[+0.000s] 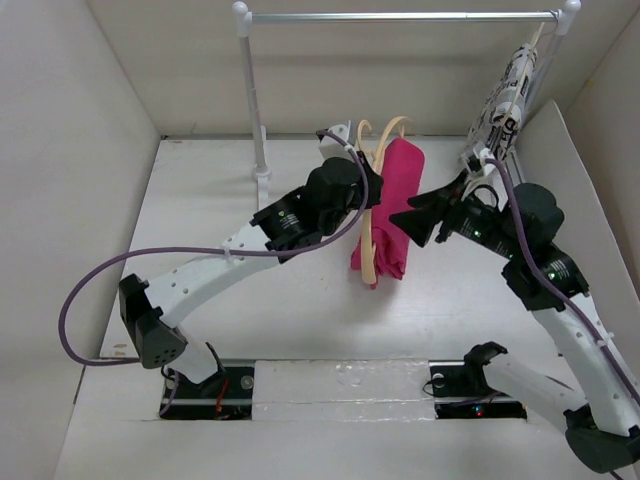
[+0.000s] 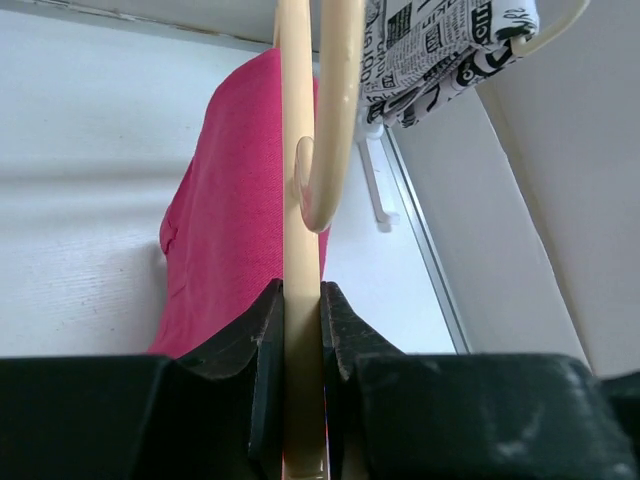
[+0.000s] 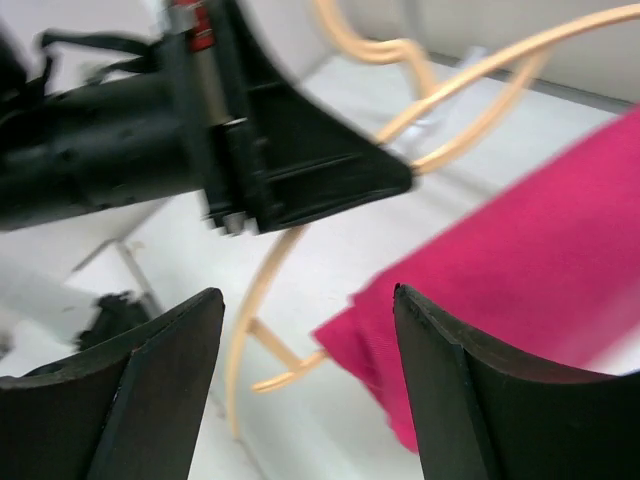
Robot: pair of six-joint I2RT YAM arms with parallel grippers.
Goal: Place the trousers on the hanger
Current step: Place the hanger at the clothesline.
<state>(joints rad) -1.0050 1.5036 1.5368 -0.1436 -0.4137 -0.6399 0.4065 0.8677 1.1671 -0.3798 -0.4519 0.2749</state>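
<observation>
Where the trousers are: draped as a folded magenta band over the hanger, mid-table between the two arms, against the hanger's right side.
Hanger: tan wood, hook end toward the far wall, with the bow curving back toward the arm bases along the cloth's left edge.
Long axis: from overhead, cloth and hanger both run far-to-near. Whether the near end rests on the table or hangs clear of it I cannot tell.
Left gripper: pinched tight on the hanger's thin wooden shaft, with nothing else in the jaws. The cloth lies just past the fingers, on the side away from the left arm.
Right gripper: jaws spread wide with nothing between them, tips aimed leftward at the cloth's right face, near it but apart.
Key relation: the trousers sit between the two grippers, wood toward the left arm and bare cloth toward the right. The right gripper is the free one, and the nearer to the loose cloth.
Step, as I judge it: the cloth looks to be over the hanger already, so straightening it or hanging it up likely remains.
Beyond: a white rail stands along the far side, with a black-and-white garment at its right end, well apart from the trousers.
</observation>
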